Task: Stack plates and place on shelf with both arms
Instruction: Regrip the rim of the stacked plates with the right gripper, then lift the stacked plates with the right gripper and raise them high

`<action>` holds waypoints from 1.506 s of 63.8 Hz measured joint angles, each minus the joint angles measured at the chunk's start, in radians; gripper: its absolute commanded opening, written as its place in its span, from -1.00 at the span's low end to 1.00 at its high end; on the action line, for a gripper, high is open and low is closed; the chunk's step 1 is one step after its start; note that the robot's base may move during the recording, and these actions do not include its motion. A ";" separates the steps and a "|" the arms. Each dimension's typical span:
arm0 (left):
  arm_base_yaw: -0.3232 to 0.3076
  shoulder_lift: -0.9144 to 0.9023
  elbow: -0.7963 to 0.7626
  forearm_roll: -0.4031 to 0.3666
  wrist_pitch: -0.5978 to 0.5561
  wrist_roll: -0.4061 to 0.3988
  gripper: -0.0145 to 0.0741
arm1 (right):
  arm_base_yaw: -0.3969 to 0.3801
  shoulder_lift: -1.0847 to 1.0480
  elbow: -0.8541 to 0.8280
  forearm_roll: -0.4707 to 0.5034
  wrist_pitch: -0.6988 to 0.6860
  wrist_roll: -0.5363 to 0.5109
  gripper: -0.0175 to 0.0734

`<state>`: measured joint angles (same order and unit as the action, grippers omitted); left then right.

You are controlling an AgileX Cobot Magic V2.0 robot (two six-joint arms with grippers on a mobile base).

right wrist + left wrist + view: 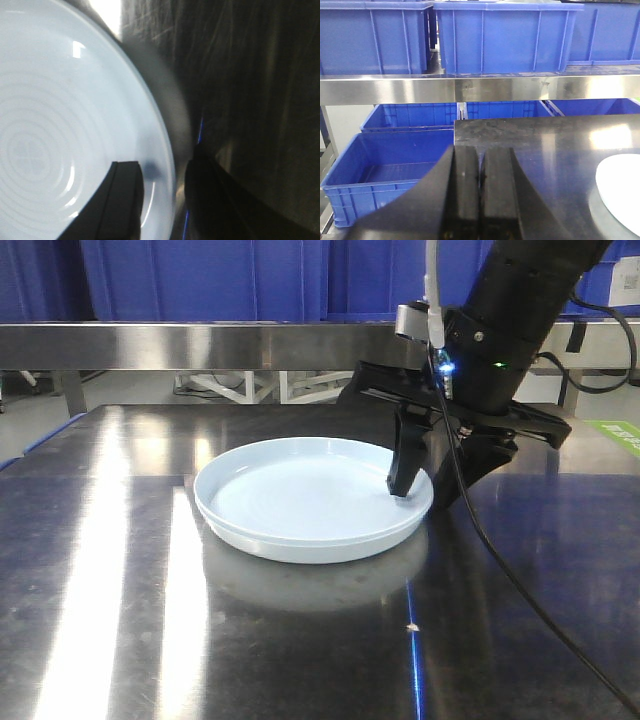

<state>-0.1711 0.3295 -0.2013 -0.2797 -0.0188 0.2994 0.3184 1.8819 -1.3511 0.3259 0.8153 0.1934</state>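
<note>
One pale blue-white plate rests flat on the dark steel table; whether a second plate lies under it cannot be told. My right gripper is open and straddles the plate's right rim, one finger inside the dish and the other outside on the table. In the left wrist view my left gripper is shut on nothing, near the table's left edge, with the plate's edge off to its right. The shelf's steel front rail runs across behind the table.
Blue plastic crates stand on the shelf tier, and more crates sit low to the left of the table. The right arm's cable trails over the table at the right.
</note>
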 measured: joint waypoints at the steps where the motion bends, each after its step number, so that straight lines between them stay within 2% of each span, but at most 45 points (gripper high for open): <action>1: 0.000 0.000 0.000 0.000 0.000 0.000 -0.49 | 0.000 0.000 0.000 0.000 0.000 0.000 0.13; 14: 0.000 0.000 0.000 0.000 0.000 0.000 -0.49 | 0.004 0.000 0.000 0.000 -0.001 0.002 -0.08; 32: 0.000 0.000 0.000 0.000 0.000 0.000 -0.49 | 0.010 0.002 0.000 0.000 -0.012 0.002 -0.17; 43: 0.000 0.000 0.000 0.000 0.000 0.000 -0.49 | 0.010 0.002 0.000 0.000 -0.019 0.004 -0.52; 66: 0.000 0.000 0.000 0.000 0.000 0.000 -0.49 | 0.010 -0.021 0.004 0.001 -0.072 0.002 -0.51; 78: 0.000 0.000 0.000 0.000 0.000 0.000 -0.49 | 0.011 -0.107 0.008 -0.075 -0.140 0.002 -0.51; 84: 0.000 0.000 0.000 0.000 0.000 0.000 -0.49 | 0.011 -0.153 0.039 -0.113 -0.178 0.000 -0.51; 96: 0.000 0.000 0.000 0.000 0.000 0.000 -0.49 | 0.003 -0.260 0.181 -0.131 -0.324 -0.027 -0.51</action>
<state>-0.1711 0.3295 -0.2013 -0.2797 -0.0188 0.2994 0.3214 1.6219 -1.1698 0.1952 0.4916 0.1666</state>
